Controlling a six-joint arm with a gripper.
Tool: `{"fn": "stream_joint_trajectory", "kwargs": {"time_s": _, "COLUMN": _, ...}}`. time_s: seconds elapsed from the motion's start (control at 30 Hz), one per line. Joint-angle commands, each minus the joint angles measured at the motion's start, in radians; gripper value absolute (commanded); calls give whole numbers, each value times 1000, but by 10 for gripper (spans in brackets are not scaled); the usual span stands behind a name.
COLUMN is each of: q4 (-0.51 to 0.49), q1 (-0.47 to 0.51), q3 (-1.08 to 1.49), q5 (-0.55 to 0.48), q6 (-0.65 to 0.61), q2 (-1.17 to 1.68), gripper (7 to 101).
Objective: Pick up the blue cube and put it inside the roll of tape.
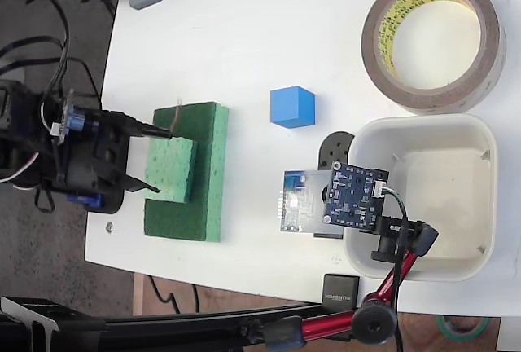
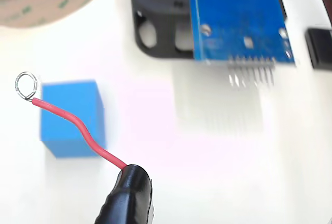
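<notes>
Holding nothing of the task, the black two-finger gripper (image 1: 151, 159) stands spread over the green sponge block (image 1: 186, 171) at the counter's (image 1: 228, 34) left side in the fixed view. A red wire with a metal ring (image 2: 26, 85) projects from it in the wrist view. The small bright-blue matte cube (image 1: 292, 107) rests near mid-counter, well apart from the gripper, with the wide brown packing-tape roll (image 1: 433, 41) further right. The cube appears rigid, light and not slippery; grip two opposite flat faces.

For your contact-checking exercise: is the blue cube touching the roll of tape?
Apart. The fixed view shows the blue cube standing alone on the white table, with a clear strip of bare table between it and the roll of tape.
</notes>
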Motion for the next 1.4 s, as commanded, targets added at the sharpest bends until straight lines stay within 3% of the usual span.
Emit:
{"fn": "stream_joint_trajectory", "kwargs": {"time_s": 0.03, "q4": -34, "q1": -63, "q3": -160, "q5": 26, "q6": 15, "q2": -229, "gripper": 1000}}
{"fn": "stream_joint_trajectory", "kwargs": {"time_s": 0.3, "q4": -104, "q1": -183, "q3": -387, "q5": 46, "q6": 78, "q2": -646, "gripper": 987}}
{"fn": "stream_joint_trajectory", "kwargs": {"time_s": 0.53, "q4": -186, "q1": -175, "q3": -410, "q5": 18, "q6": 97, "q2": -818, "gripper": 952}}
{"fn": "stream_joint_trajectory", "kwargs": {"time_s": 1.0, "q4": -307, "q1": -143, "q3": -399, "q5": -34, "q6": 92, "q2": -934, "gripper": 922}}
{"fn": "stream_joint_trajectory", "kwargs": {"time_s": 1.4, "q4": -342, "q1": -138, "q3": -396, "q5": -37, "q6": 109, "q2": -985, "gripper": 911}}
